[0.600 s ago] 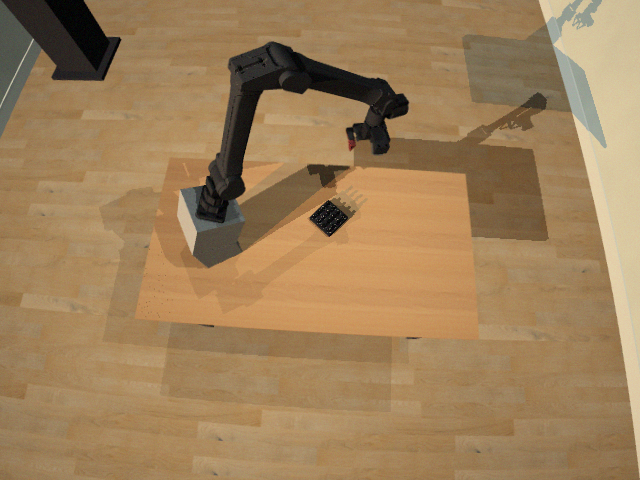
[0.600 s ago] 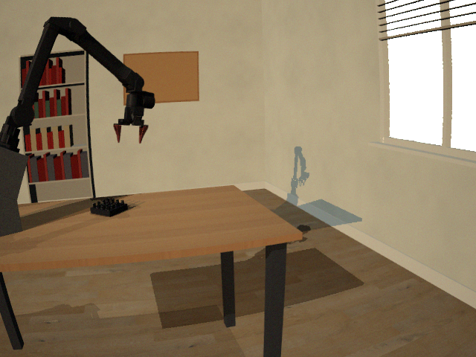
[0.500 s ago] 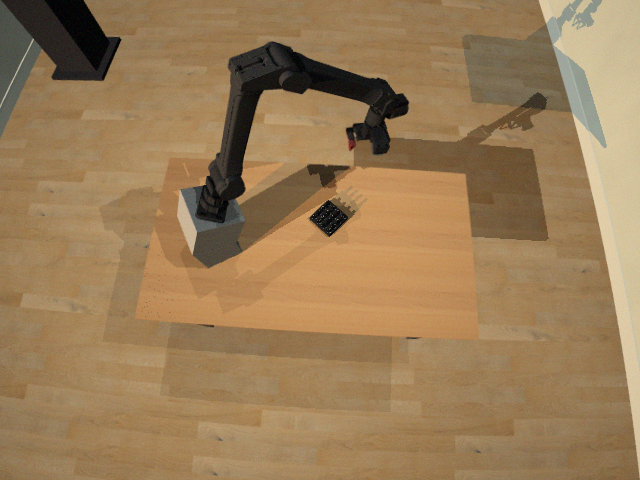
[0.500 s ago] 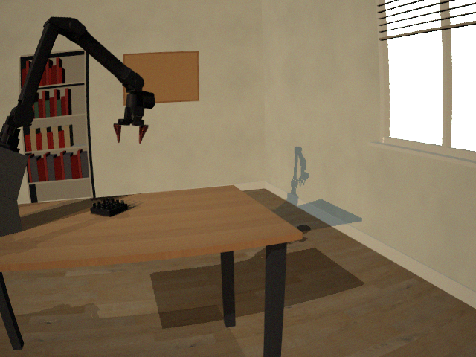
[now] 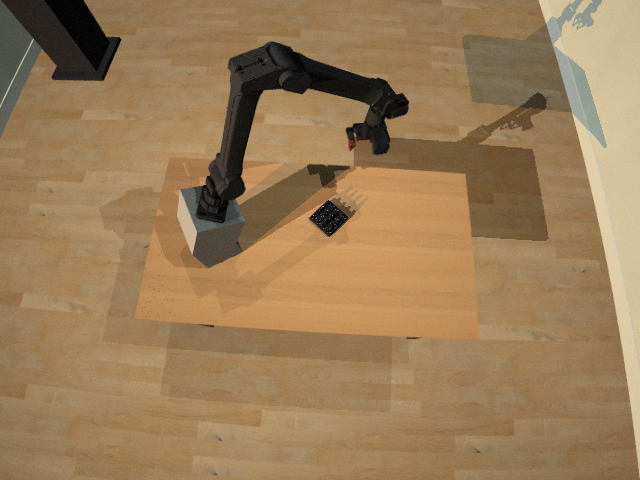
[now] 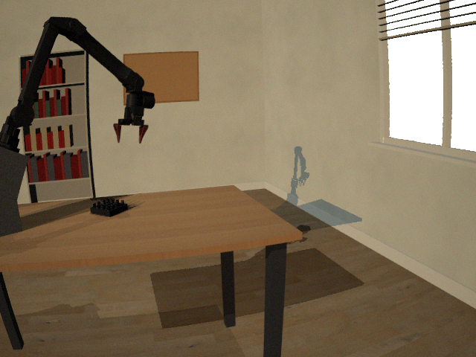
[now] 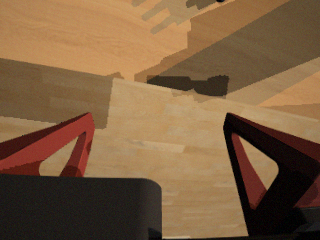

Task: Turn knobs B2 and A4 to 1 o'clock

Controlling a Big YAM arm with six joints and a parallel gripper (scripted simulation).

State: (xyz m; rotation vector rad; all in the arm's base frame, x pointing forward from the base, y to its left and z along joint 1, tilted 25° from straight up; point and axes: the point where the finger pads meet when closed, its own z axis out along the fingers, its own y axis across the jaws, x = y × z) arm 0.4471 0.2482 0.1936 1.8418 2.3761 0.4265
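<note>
A wooden surface (image 6: 184, 230) on dark legs (image 6: 275, 295) stood on a plank floor (image 5: 320, 413). Against the back wall stood a bookshelf (image 6: 88, 126) filled with red, grey and green books (image 6: 57, 165). Beside it an orange board (image 6: 161, 76) hung on the wall. A bright window (image 6: 415, 88) with slatted blinds (image 6: 422, 18) at its top filled the right wall, above a pale sill (image 6: 422, 149). A grey pedestal (image 5: 206, 240) sat on the surface's corner.

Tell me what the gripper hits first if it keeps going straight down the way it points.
Probably the floor just past the table's far edge, not the knob box. The open gripper hangs high, and depth is uncertain.
</note>
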